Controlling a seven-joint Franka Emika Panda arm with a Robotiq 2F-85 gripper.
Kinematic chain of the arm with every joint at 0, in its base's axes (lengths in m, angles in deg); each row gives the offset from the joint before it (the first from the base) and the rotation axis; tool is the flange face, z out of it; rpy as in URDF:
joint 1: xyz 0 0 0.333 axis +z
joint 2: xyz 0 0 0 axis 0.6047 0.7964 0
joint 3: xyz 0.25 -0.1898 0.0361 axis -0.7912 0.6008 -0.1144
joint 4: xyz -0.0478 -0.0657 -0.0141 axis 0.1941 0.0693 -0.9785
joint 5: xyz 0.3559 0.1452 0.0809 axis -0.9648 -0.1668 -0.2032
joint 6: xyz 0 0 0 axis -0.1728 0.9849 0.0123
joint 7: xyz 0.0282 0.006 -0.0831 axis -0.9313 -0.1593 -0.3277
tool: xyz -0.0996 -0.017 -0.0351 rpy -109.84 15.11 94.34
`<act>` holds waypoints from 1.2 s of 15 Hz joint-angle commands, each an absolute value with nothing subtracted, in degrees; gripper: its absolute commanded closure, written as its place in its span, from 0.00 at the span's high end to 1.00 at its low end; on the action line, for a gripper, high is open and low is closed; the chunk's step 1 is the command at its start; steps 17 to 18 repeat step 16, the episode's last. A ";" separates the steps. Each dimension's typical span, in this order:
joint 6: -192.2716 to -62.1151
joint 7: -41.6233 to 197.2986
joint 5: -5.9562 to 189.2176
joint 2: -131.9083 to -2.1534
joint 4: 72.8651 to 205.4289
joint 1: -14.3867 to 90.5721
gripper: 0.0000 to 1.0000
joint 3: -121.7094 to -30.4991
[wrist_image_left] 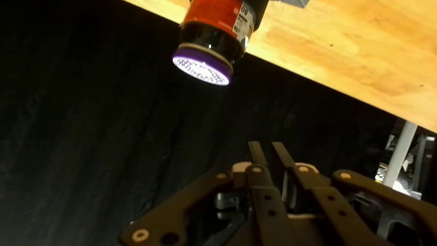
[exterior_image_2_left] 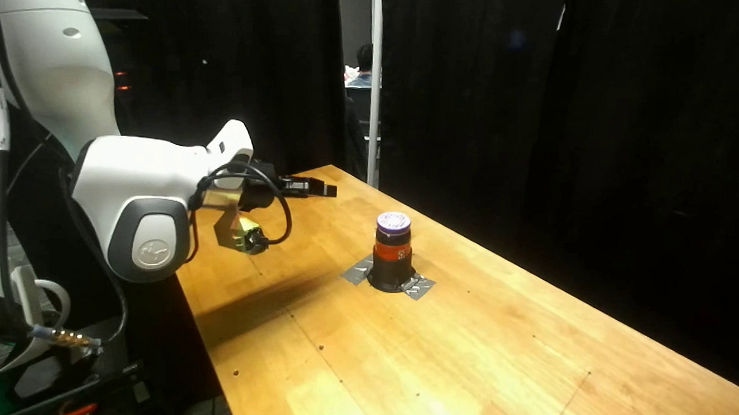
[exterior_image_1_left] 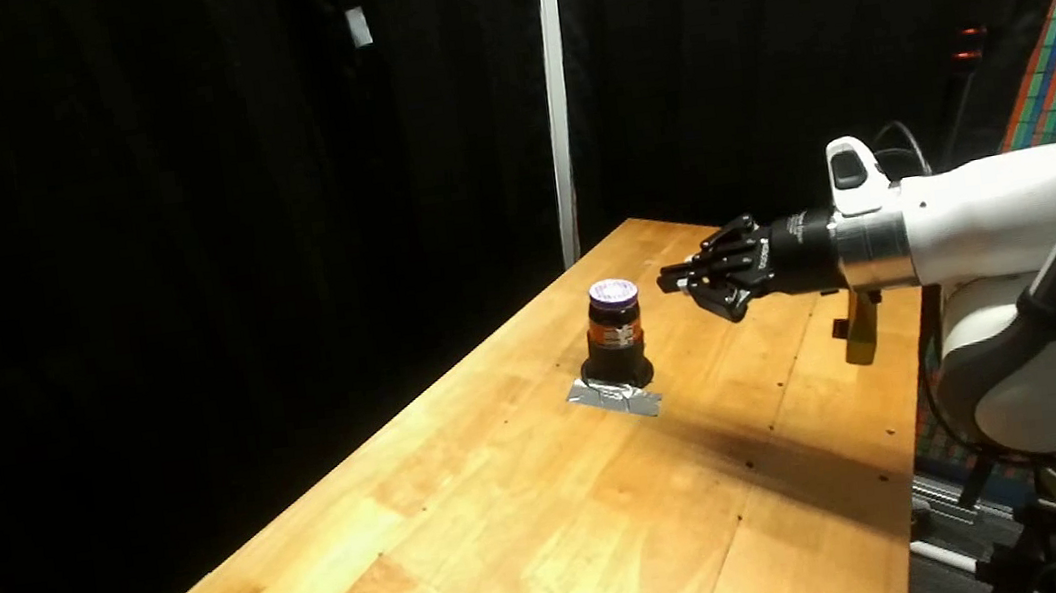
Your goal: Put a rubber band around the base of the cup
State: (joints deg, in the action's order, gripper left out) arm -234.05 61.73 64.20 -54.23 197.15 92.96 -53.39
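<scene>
The cup (exterior_image_1_left: pixel 615 334) is a small dark cylinder with an orange band and a purple-rimmed white lid. It stands upright in a black base (exterior_image_2_left: pixel 387 277) taped to the table. It also shows in an exterior view (exterior_image_2_left: pixel 389 252) and upside down at the top of the wrist view (wrist_image_left: pixel 215 13). A thin tan ring (wrist_image_left: pixel 206 49) runs just under the lid; I cannot tell whether it is a rubber band. No separate rubber band shows. My gripper (exterior_image_1_left: pixel 667 281) is beside the cup near lid height, apart from it. It also shows in an exterior view (exterior_image_2_left: pixel 334 190). In the wrist view, the fingertips (wrist_image_left: pixel 266 142) have a narrow gap, with nothing visible between them.
Silver tape (exterior_image_1_left: pixel 615 399) holds the base to the wooden table (exterior_image_1_left: pixel 510 480); tape also shows in an exterior view (exterior_image_2_left: pixel 419 287). A black curtain (exterior_image_1_left: pixel 233 272) hangs along the far side. A pale pole (exterior_image_2_left: pixel 374 87) stands past the table's far end.
</scene>
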 commanded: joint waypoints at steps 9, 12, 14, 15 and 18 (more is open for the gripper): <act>-203.56 28.16 28.26 -70.64 201.24 111.73 0.99 -37.45; -201.93 16.72 13.63 -71.05 200.73 117.67 1.00 -33.03; -202.70 8.92 3.95 -72.63 200.52 119.84 1.00 -32.51; -203.65 5.89 -0.81 -73.50 200.34 120.23 1.00 -32.88; -205.06 3.34 -5.81 -74.51 200.21 120.32 1.00 -33.77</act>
